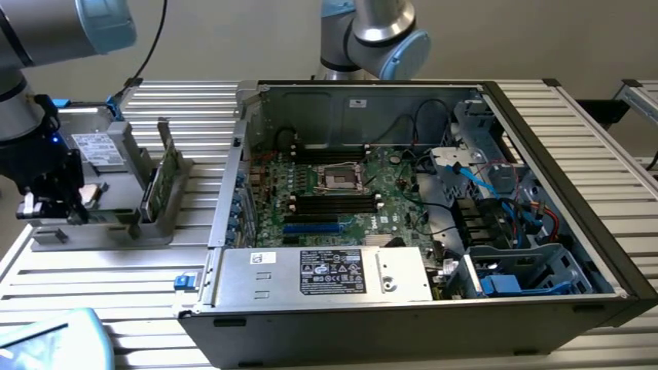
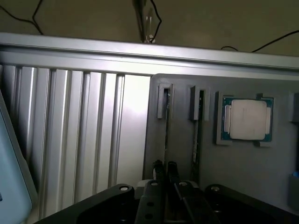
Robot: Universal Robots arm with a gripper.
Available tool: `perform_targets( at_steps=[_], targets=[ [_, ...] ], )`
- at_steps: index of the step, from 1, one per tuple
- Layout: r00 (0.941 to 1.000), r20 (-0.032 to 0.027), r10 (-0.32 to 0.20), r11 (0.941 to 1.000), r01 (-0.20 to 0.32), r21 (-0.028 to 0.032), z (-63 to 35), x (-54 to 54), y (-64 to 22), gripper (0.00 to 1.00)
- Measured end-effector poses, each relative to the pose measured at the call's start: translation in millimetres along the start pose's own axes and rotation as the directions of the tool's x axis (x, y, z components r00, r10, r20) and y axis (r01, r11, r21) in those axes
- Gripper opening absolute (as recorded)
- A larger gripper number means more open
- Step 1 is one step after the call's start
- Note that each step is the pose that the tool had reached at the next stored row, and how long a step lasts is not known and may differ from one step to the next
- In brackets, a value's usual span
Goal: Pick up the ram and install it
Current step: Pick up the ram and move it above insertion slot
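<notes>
- The table [image 1: 92, 270], a slatted metal surface, is taken up from its middle to its edge on the exterior view's right by an opened computer case [image 1: 411, 327]
- Inside the case the motherboard [image 1: 350, 204] is laid bare, and dark memory slots [image 1: 329, 200] can be made out beside the processor socket; whether any is filled cannot be told
- A grey holder [image 1: 103, 229] is set near the table's edge on the exterior view's left, just beside the case; a labelled drive [image 1: 98, 146] is kept at its far side
- The ram [image 1: 165, 166] is found in this holder, standing on its long edge in a slot, with a second stick [image 1: 150, 191] close beside it; neither has been lifted
- A square processor chip [image 2: 246, 120] is seated in a pocket next to the two sticks
- The gripper [image 1: 52, 206] is held low over the holder's end nearest the table's edge, closed on the ram's upper edge
- The fingers [image 2: 159, 168] are drawn together, and the ram is gripped
- The step in hand is judged to be the lift out of the slot; this calls for the ram to be drawn straight up, so that the neighbouring stick is not caught
</notes>
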State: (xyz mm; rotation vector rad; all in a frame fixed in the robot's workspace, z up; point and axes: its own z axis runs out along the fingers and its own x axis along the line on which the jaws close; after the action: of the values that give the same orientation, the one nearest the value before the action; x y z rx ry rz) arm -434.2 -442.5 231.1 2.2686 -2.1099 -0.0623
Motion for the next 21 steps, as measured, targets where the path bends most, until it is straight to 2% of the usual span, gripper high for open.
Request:
perform_targets(
  at_steps=[4, 9, 12, 16, 21],
  targets=[
    [1.0, -0.0008, 0.0, 1.0, 0.0, -0.0012, -11.8, 0.0, 0.2, 0.14],
    [1.0, -0.0007, 0.0, 1.0, 0.0, -0.0069, -23.0, 0.2, -2.6, 0.14],
    [1.0, -0.0011, 0.0, 0.9999, 0.0, -0.0107, -28.8, 0.4, -4.4, 0.14],
    [1.0, -0.0015, 0.0, 0.9999, 0.0, -0.0124, -35.2, 0.6, -6.6, 0.14],
    [1.0, -0.0012, 0.0, 0.9999, 0.0, -0.0172, -44.9, 1.3, -15.3, 0.14]
  ],
)
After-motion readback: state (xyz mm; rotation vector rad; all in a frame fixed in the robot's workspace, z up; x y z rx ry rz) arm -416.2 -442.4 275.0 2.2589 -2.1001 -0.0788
